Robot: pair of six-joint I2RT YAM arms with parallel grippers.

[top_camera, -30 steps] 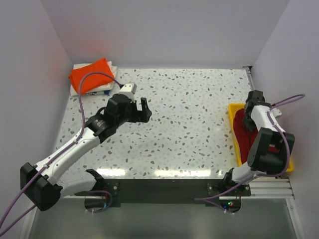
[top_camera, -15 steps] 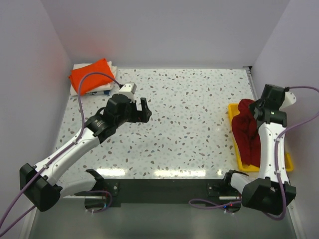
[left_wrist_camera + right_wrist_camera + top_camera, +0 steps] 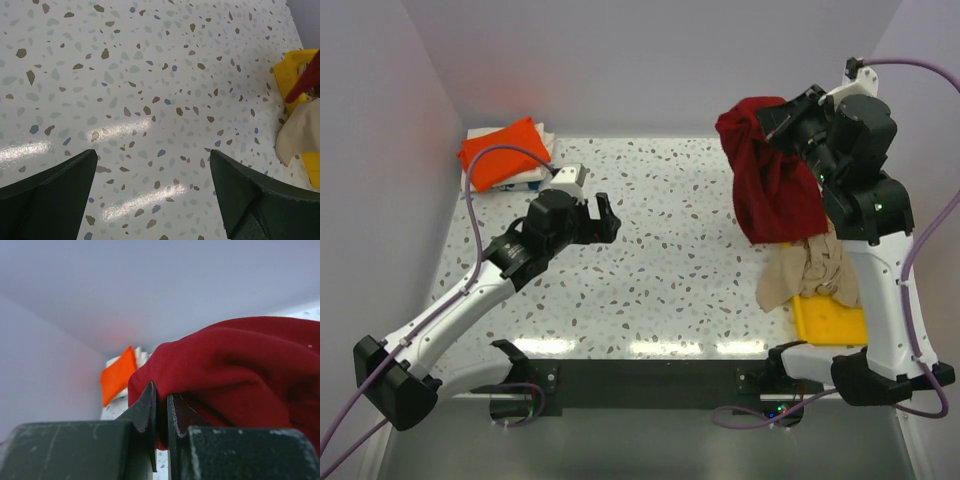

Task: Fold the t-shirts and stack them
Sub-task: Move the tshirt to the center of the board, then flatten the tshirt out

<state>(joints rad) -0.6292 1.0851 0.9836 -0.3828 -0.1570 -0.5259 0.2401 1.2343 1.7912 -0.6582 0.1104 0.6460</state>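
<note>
**Right arm held the red shirt aloft, left arm empty**

- Right gripper (image 3: 770, 122) sat high over the far right of the table (image 3: 680, 230). In the right wrist view its jaws were pinched nearly together on a fold of the dark red t-shirt (image 3: 235, 360), so it was grasping.
- The dark red t-shirt (image 3: 775, 190) hung bunched from that grip, clear of the table. Its lower edge reached just above the beige-tan t-shirt (image 3: 812, 272).
- The beige-tan t-shirt lay crumpled across the far end of the yellow tray (image 3: 830, 320) and spilled over the tray's left rim onto the table. I couldn't tell whether the red hem touched it.
- Left gripper (image 3: 603, 215) hovered over the left-centre of the table. Its fingers were spread wide with nothing between them, and the left wrist view showed only speckled tabletop in the gap (image 3: 152, 152).
- The bright orange t-shirt (image 3: 500, 148) lay folded in the far-left corner on top of whitish cloth (image 3: 546, 138), well apart from both grippers.
</note>
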